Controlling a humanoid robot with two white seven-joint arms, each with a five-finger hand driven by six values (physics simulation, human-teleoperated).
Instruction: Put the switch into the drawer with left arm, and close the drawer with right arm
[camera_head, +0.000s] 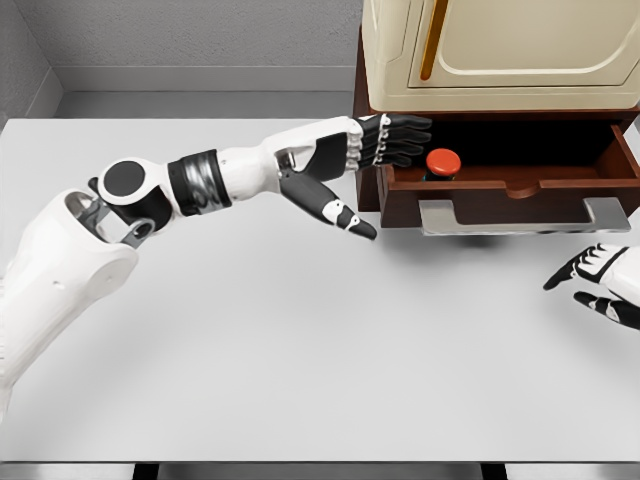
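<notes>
Nearest, the white table is filling the lower frame, with the right hand resting at the right edge, fingers loosely spread and holding nothing. Further up, the left hand is reaching toward centre right, open and empty. Beyond, the red switch is sitting inside the open drawer.

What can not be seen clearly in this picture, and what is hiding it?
- Switch, head view: only its red top shows; the drawer front hides its base.
- Drawer inside: dark, and the cabinet covers its back part.
- Right hand: cut off by the right edge; its arm is not visible.
- Left hand: the fingertips blend with the dark drawer, so contact with anything is unclear.
</notes>
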